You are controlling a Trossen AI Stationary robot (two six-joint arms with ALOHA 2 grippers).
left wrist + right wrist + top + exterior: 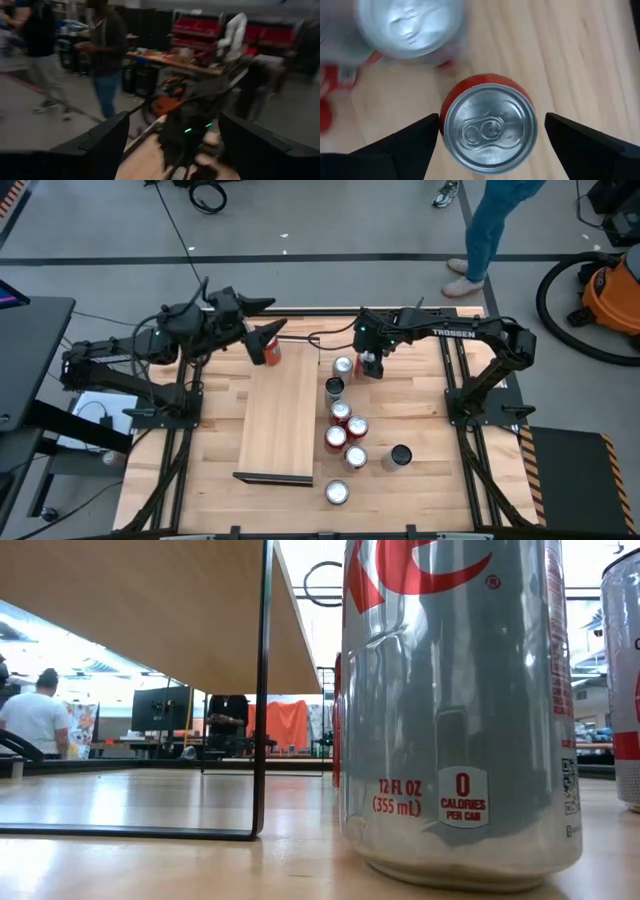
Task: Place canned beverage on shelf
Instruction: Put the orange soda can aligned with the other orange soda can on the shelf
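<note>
Shelf (283, 412) has a red can on it. Left gripper (268, 345) open over the shelf's far end. Right gripper (490, 131) open astride a red soda can (489, 129); other cans (342, 427) remain on the table (420, 410).

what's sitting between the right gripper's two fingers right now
A red aluminium can with a silver top stands upright between the open right gripper's fingers, seen from straight above in the right wrist view; neither finger touches it.

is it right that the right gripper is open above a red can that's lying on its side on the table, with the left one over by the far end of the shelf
Not quite. The red can stands upright, not on its side: the right wrist view looks straight down on its silver top and pull tab. The rest holds: the right gripper is open above it, and the high view shows the left gripper by the far end of the shelf.
</note>
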